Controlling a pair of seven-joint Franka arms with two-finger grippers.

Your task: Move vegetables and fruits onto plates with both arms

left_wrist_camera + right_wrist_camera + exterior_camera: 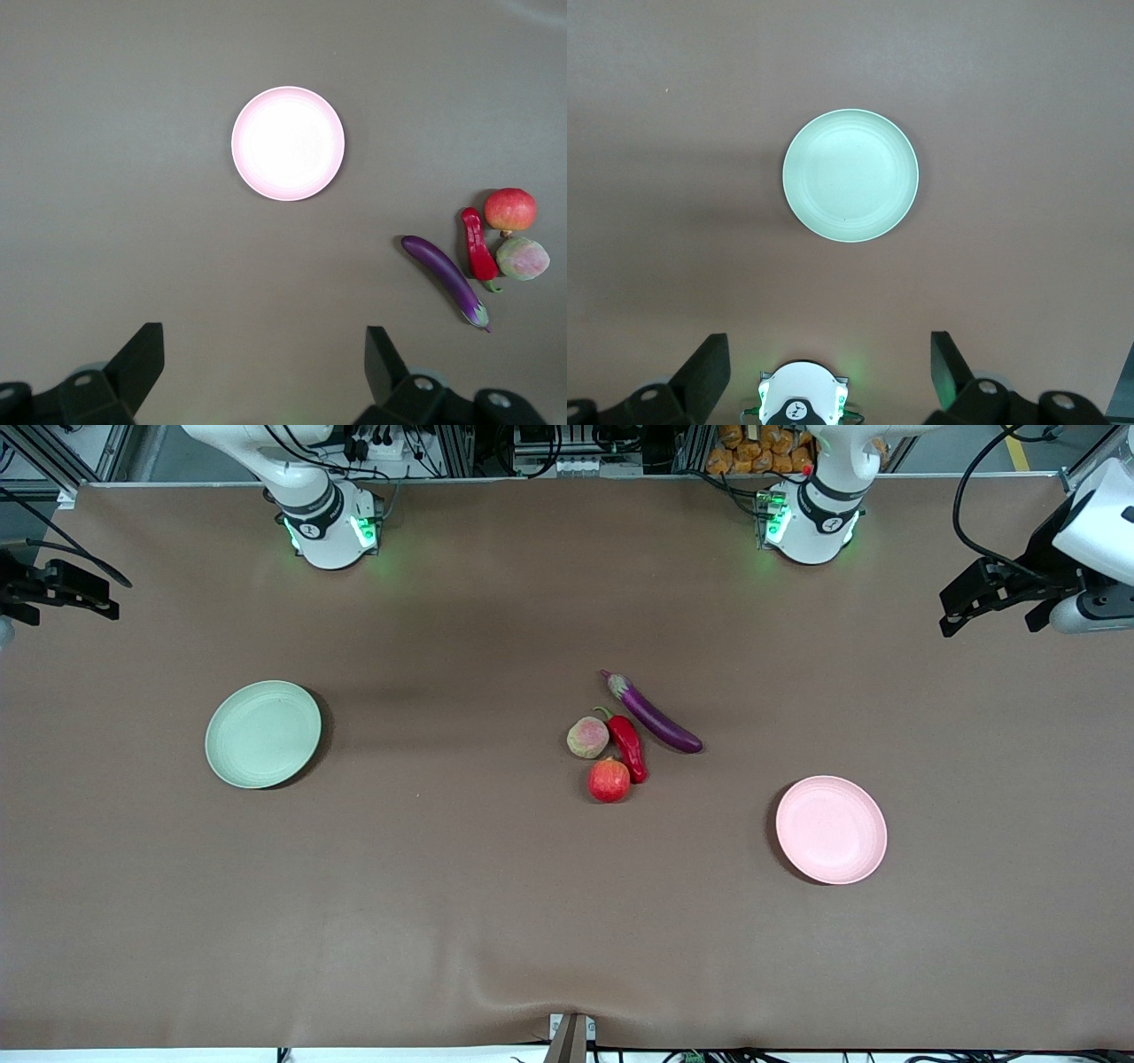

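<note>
The purple eggplant (pixel 656 715), red chili (pixel 627 746), peach-like fruit (pixel 587 737) and red pomegranate (pixel 609 779) lie clustered on the brown table. The pale pink plate (pixel 831 829) sits toward the left arm's end and the pale green plate (pixel 262 733) toward the right arm's end; both hold nothing. My left gripper (pixel 988 622) hangs open and empty high over the left arm's end of the table. Its view shows the pink plate (pixel 288 143), eggplant (pixel 446 274), chili (pixel 478 248), pomegranate (pixel 510 210) and peach (pixel 523 258). My right gripper (pixel 111 598) hangs open and empty over the right arm's end, above the green plate (pixel 850 175).
The two green-lit arm bases (pixel 332 527) (pixel 811 522) stand along the table's edge farthest from the front camera; the right arm's base also shows in the right wrist view (pixel 800 394). A small bracket (pixel 571 1036) sits at the table's nearest edge.
</note>
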